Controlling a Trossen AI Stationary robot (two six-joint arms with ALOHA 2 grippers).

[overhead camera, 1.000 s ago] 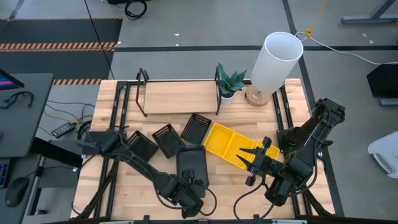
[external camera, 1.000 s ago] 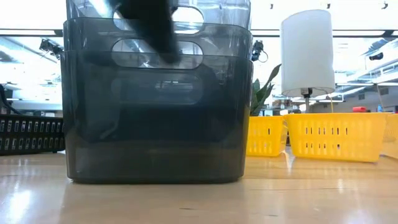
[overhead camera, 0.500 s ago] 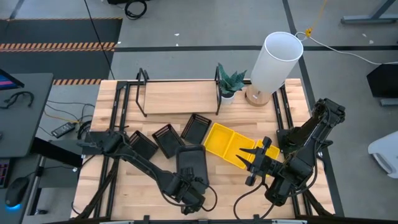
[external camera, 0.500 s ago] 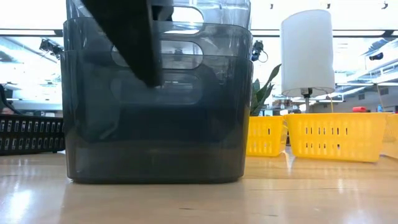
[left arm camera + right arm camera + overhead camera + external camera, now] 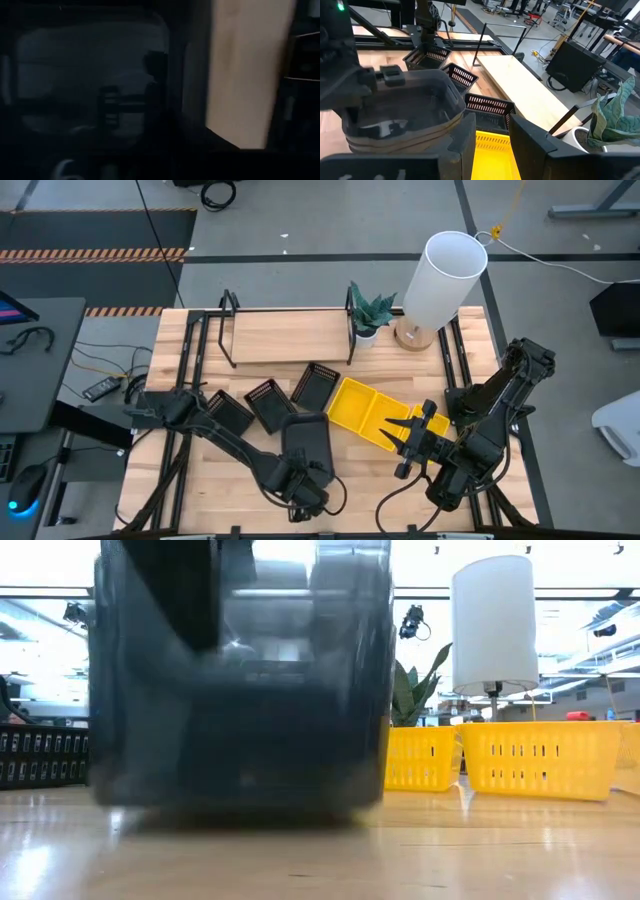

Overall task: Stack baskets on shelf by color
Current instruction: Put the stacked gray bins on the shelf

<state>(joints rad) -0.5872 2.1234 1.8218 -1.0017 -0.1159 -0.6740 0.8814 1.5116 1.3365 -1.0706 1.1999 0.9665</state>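
A stack of dark grey baskets [image 5: 308, 438] is held just above the tabletop near the front edge; it also shows in the low view [image 5: 240, 690] and the right wrist view [image 5: 400, 112]. My left gripper [image 5: 303, 480] is at the stack's near end. My right gripper [image 5: 410, 438] is open, its fingers apart above the near end of the yellow baskets [image 5: 372, 412], touching nothing. Three black slatted baskets [image 5: 270, 402] lie between the stack and the shelf [image 5: 285, 335], which stands at the far side. My left gripper is at the near end wall [image 5: 200, 660] of the dark grey stack, coming from above and the table's near side. One dark finger [image 5: 180, 590] shows at that wall. The wrist view is dark, so the kind of hold cannot be told.
A white cylindrical lamp [image 5: 445, 275] and a small potted plant [image 5: 370, 315] stand at the far right by the shelf's end. The yellow baskets also show in the low view [image 5: 535, 755]. Bare tabletop lies along the front edge [image 5: 370, 485].
My left gripper has gone a little to the left, onto the near end of the grey stack. In the low view the stack is now blurred, shifted slightly left, with its bottom edge higher than before.
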